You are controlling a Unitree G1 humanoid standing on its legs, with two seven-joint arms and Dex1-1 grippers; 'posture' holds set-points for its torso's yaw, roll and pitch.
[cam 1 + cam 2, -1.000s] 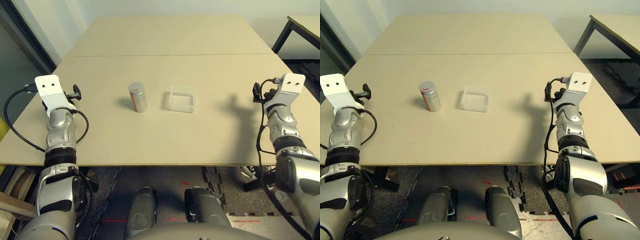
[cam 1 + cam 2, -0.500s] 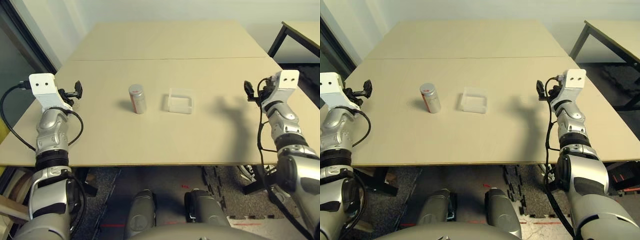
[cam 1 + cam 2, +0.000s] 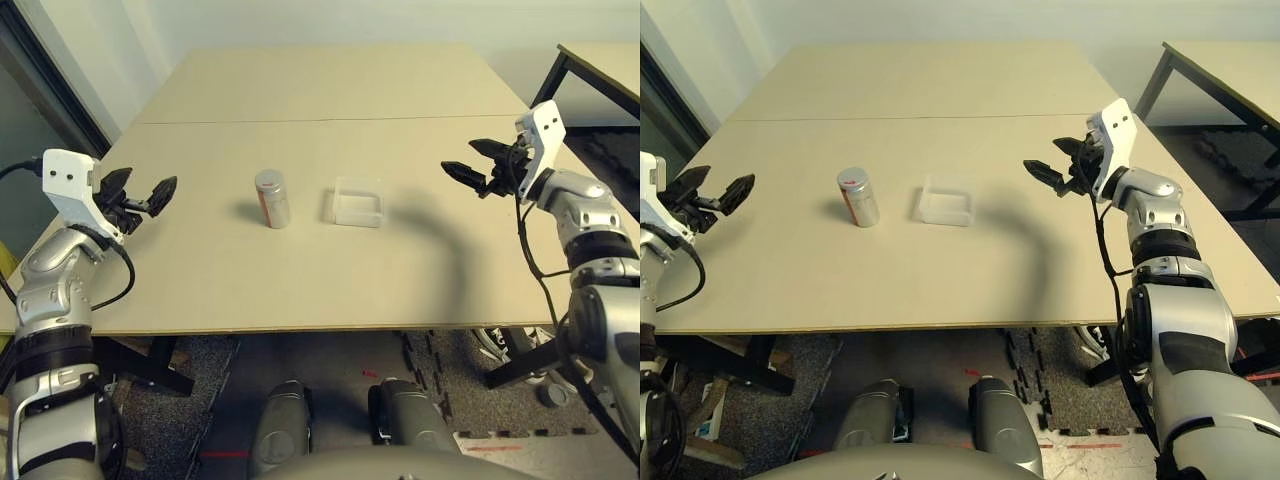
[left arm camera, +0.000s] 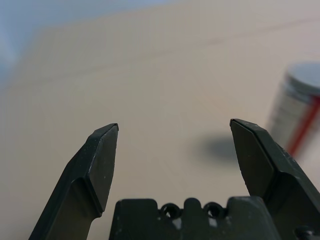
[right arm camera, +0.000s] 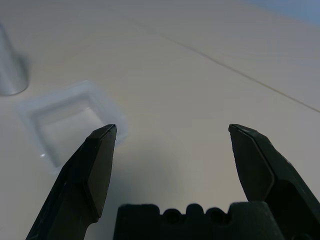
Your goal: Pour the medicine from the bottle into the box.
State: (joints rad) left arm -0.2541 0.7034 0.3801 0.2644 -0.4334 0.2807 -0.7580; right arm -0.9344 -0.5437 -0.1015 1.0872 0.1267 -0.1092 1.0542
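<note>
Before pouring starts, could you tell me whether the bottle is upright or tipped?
Upright: the bottle stands on its base on the table, round top facing up.

head pair overlooks table (image 3: 330,90); wrist cameras sit low.

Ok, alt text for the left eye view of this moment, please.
A small silver bottle stands upright on a tan table, with a clear shallow box beside it on the robot's right, not touching. The left end effector and right end effector are both open at the table's sides, holding nothing.
</note>
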